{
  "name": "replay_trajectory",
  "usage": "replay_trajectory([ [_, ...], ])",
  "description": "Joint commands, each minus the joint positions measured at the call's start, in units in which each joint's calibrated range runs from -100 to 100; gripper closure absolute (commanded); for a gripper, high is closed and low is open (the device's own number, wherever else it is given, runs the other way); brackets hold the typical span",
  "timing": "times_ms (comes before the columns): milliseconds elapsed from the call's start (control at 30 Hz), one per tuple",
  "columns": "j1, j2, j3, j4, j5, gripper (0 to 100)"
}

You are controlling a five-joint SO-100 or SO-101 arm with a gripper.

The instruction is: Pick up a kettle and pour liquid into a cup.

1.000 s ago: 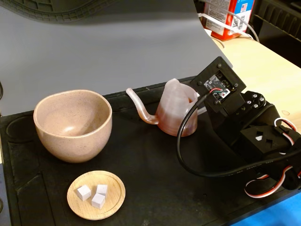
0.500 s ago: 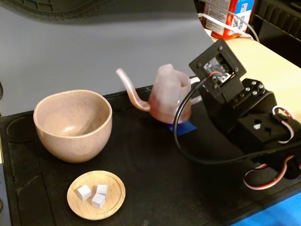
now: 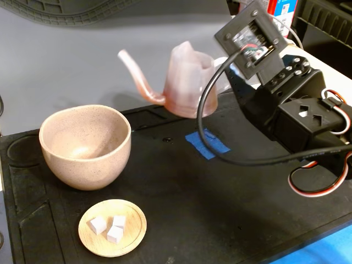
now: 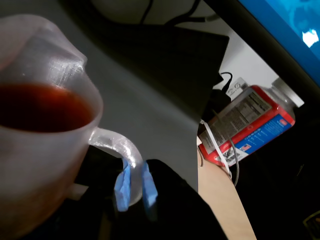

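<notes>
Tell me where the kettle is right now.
In the fixed view the kettle is held in the air at upper centre, above the blue tape, its spout pointing left toward the cup. The gripper holds its handle.

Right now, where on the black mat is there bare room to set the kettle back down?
Bare mat lies around the blue tape patch, between the speckled beige ceramic cup and the black arm, and in front toward the near edge. The near left is crowded by the wooden dish of white cubes.
</notes>
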Motion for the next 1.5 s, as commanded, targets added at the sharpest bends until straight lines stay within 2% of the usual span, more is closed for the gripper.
replay_trajectory([
  [0,-0.5,-3.9,-1.0,0.3,0.8,99],
  [267,-1.4,-4.0,-3.8,0.3,1.8,99],
  [333,-1.8,-4.1,-6.0,4.9,3.3,99],
  [467,-1.5,-6.1,-6.1,6.1,5.9,99],
  [633,-1.1,-16.1,-6.4,18.1,9.9,99],
  [867,-1.8,-17.3,-6.4,18.2,14.6,99],
  [1000,-3.6,-16.8,-6.5,18.2,14.9,99],
  [1067,-4.1,-17.3,-6.5,18.2,17.5,99],
  [1467,-5.1,-17.0,-6.5,18.2,20.2,99],
])
